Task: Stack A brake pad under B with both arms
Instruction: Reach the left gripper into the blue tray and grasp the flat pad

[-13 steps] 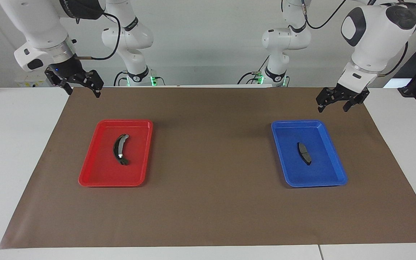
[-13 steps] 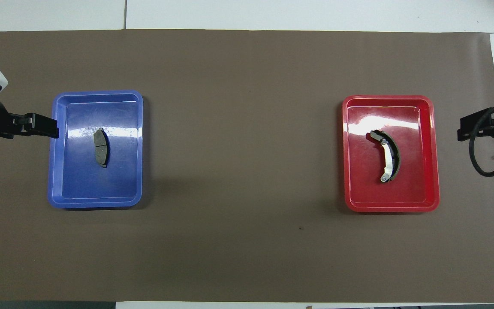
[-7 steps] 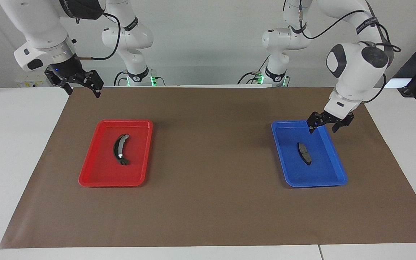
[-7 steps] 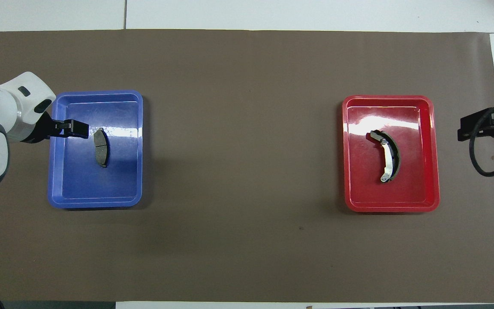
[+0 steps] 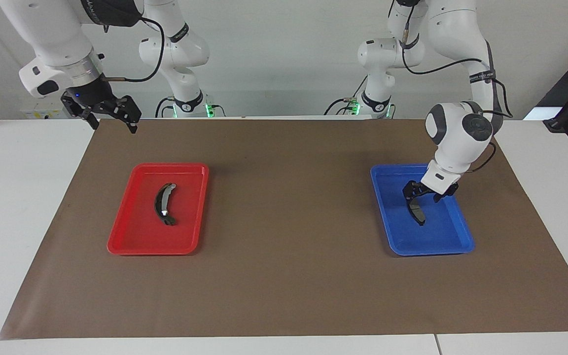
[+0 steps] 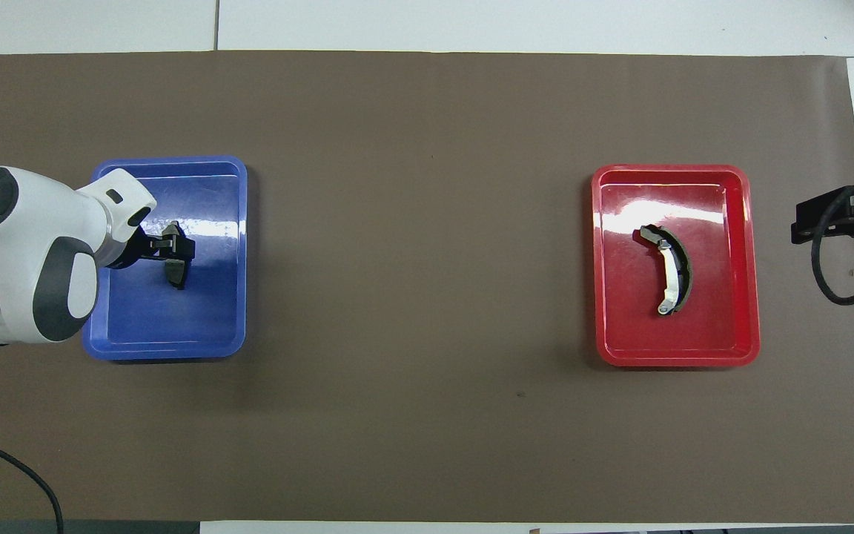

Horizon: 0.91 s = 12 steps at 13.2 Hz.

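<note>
The A brake pad (image 5: 417, 213), short and dark grey, lies in the blue tray (image 5: 437, 246) at the left arm's end; it also shows in the overhead view (image 6: 176, 274). My left gripper (image 5: 424, 194) is open and low in the tray, over the pad's middle; it also shows in the overhead view (image 6: 173, 248). I cannot tell whether it touches the pad. B (image 5: 162, 204), the long black crescent with silver patches, lies in the red tray (image 5: 131, 246). My right gripper (image 5: 111, 117) is open and empty, waiting high over the mat's side edge.
A brown mat (image 5: 284, 276) covers the table between the two trays, with white table (image 5: 13, 222) at both ends. In the overhead view B (image 6: 672, 271) sits mid-tray in the red tray (image 6: 675, 360), and the right gripper (image 6: 801, 222) hangs beside it.
My left arm has swung down into the blue tray, ending low over the short pad. The right arm and both pads have not moved.
</note>
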Each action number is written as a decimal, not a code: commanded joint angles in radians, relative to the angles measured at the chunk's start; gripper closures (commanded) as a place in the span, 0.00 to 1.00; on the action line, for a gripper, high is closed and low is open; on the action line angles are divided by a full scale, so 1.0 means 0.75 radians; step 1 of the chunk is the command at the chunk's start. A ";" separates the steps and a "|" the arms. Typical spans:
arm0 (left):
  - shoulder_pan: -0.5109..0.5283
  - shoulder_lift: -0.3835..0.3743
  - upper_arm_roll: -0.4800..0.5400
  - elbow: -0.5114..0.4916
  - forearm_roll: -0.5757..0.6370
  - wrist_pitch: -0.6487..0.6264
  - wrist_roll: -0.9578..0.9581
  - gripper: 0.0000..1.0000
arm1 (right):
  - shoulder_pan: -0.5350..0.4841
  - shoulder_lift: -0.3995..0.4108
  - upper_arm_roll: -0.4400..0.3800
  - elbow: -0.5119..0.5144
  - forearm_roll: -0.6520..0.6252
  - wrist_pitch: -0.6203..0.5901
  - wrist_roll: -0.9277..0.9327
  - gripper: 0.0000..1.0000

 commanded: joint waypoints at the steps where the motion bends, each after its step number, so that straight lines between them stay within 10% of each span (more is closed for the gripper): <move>1: 0.050 0.057 -0.001 -0.031 -0.007 0.075 -0.007 0.03 | -0.010 -0.011 0.001 -0.008 -0.003 0.013 -0.026 0.01; 10: 0.003 0.067 -0.003 -0.033 -0.007 0.081 -0.076 0.06 | -0.010 -0.011 0.001 -0.008 -0.003 0.013 -0.026 0.01; 11: 0.001 0.067 -0.003 -0.031 -0.007 0.079 -0.076 0.11 | -0.010 -0.011 0.001 -0.008 -0.003 0.013 -0.026 0.01; 12: 0.001 0.067 -0.003 -0.027 -0.007 0.065 -0.070 0.43 | -0.010 -0.011 0.001 -0.008 -0.003 0.013 -0.026 0.01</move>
